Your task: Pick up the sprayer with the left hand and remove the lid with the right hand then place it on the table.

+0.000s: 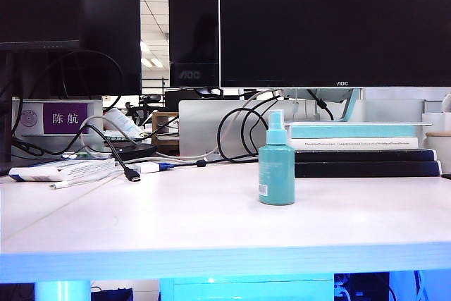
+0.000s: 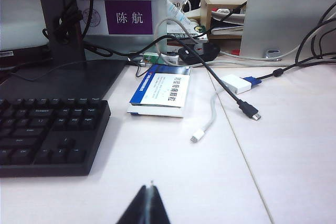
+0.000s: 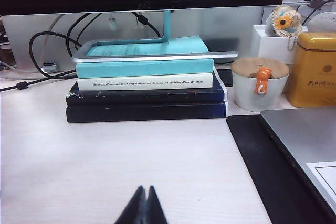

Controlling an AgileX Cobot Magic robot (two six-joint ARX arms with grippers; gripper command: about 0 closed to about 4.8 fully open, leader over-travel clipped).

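Table (image 1: 176, 223) holds one sprayer (image 1: 276, 167) (two end effectors closed).

Office interior: dark monitors (image 1: 331, 22) at twelve o'clock, stacked books (image 1: 363, 149) at three, purple nameplate (image 1: 65, 118) at nine; ceiling panel lights (image 1: 148, 54) beyond.

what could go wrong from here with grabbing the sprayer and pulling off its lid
The sprayer stands upright, tall and narrow, on the table; a sideways nudge from the shut left claw could tip it. Its clear lid is small and pale, so the shut right claw could easily miss or slip.
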